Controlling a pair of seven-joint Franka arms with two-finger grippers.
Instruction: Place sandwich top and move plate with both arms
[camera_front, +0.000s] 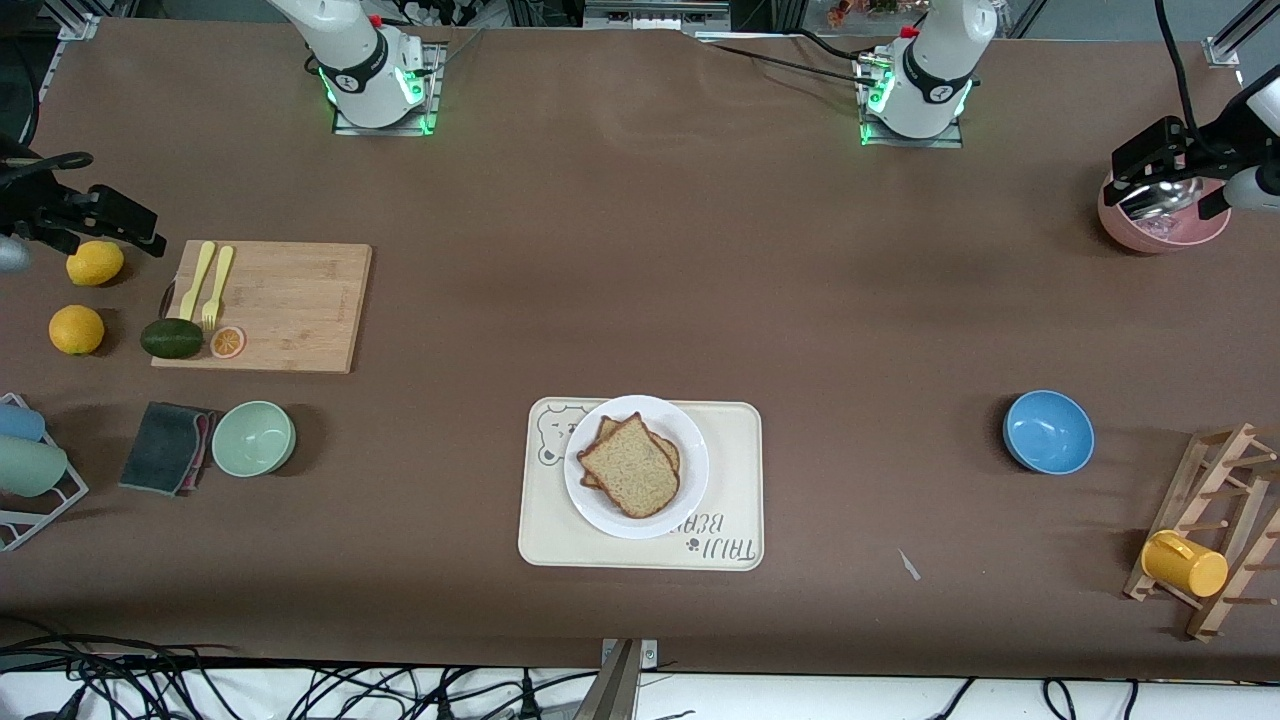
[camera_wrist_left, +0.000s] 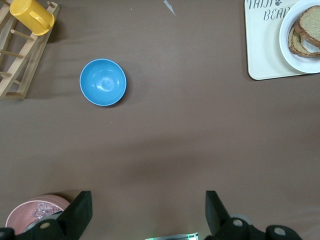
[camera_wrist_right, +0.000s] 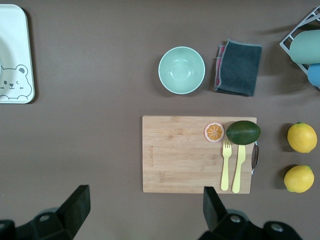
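Note:
The white plate (camera_front: 600, 515) sits on a cream tray (camera_front: 730, 440) with a bear drawing, near the middle of the table toward the front camera. The pale tan sandwich top (camera_front: 630, 467) lies on the plate over a darker slice (camera_front: 665, 447). In the left wrist view the plate (camera_wrist_left: 295, 61) and the sandwich top (camera_wrist_left: 312, 22) show at the edge. My left gripper (camera_front: 1150, 165) (camera_wrist_left: 147, 215) is open and empty over a pink bowl (camera_front: 1160, 225). My right gripper (camera_front: 105, 222) (camera_wrist_right: 145, 212) is open and empty over the table beside a lemon (camera_front: 95, 263).
A blue bowl (camera_front: 1048, 432) and a wooden rack (camera_front: 1215, 530) with a yellow cup (camera_front: 1183, 563) stand toward the left arm's end. A cutting board (camera_front: 290, 305), avocado (camera_front: 171, 338), green bowl (camera_front: 253, 438), grey cloth (camera_front: 165, 447) and an orange (camera_front: 76, 329) lie toward the right arm's end.

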